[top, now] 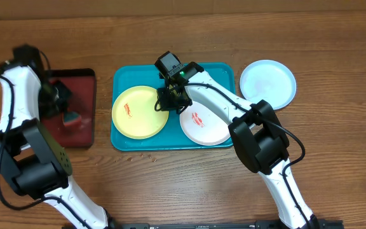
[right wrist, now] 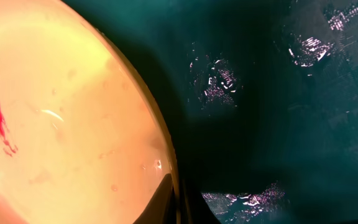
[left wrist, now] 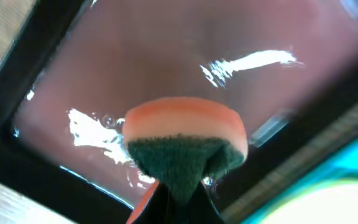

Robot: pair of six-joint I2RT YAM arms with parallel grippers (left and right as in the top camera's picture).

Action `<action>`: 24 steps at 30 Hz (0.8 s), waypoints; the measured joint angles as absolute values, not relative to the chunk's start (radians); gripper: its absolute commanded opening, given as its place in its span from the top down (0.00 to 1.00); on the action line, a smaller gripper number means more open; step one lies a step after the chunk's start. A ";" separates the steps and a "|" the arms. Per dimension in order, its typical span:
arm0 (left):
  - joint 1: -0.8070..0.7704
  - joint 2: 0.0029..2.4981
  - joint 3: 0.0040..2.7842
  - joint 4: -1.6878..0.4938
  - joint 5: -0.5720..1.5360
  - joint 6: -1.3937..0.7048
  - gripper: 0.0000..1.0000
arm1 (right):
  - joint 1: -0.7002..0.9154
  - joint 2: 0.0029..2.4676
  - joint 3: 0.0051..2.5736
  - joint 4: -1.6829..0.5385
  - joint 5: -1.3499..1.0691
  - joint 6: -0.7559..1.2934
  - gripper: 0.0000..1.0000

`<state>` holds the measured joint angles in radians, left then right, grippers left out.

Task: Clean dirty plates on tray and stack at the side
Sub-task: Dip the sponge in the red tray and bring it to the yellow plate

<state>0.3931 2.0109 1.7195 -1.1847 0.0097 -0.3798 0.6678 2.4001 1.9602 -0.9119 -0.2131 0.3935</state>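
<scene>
On the turquoise tray (top: 122, 76) lie a yellow-green plate (top: 138, 112) at the left and a white plate (top: 203, 121) at the right, each with a red smear. A light blue plate (top: 267, 83) rests on the table to the right of the tray. My right gripper (top: 169, 98) is shut on the yellow-green plate's right rim; the right wrist view has the fingers (right wrist: 166, 202) pinching that rim (right wrist: 160, 143). My left gripper (top: 67, 109) hangs over the dark red tray, shut on an orange and green sponge (left wrist: 182, 149).
The dark red, black-rimmed tray (top: 84, 83) lies left of the turquoise tray, and its surface (left wrist: 166, 62) looks wet. Bare wooden table (top: 335, 127) extends beyond the light blue plate. Small crumbs (top: 146, 153) lie in front of the turquoise tray.
</scene>
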 measured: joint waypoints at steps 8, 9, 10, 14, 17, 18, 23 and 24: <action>0.348 1.946 1.771 -1.276 0.235 -0.279 0.96 | 0.670 2.400 1.954 -0.868 -0.213 0.489 0.96; 0.330 1.946 1.760 -1.271 0.247 -0.274 0.96 | 0.671 2.400 1.954 -0.866 -0.213 0.515 0.96; 0.308 1.946 1.743 -1.260 0.258 -0.270 0.96 | 0.673 2.400 1.954 -0.865 -0.213 0.541 0.96; 0.210 1.947 1.649 -1.163 0.282 -0.257 0.96 | 0.677 2.400 1.953 -0.865 -0.213 0.599 0.96; 0.133 1.947 1.577 -1.071 0.294 -0.255 0.96 | 0.678 2.400 1.953 -0.870 -0.213 0.598 0.96; 0.105 1.947 1.555 -1.035 0.297 -0.255 0.96 | 0.678 2.400 1.953 -0.872 -0.213 0.585 0.96; 0.006 1.949 1.511 -0.934 0.304 -0.269 0.96 | 0.680 2.400 1.953 -0.904 -0.190 0.536 0.83; -0.006 1.949 1.510 -0.926 0.303 -0.278 0.96 | 0.682 2.400 1.953 -0.911 -0.176 0.525 0.78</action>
<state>-0.0055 1.9488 1.5105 -0.9257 0.3035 -0.2775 0.6815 2.4001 1.9533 -0.9112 -0.1757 0.5247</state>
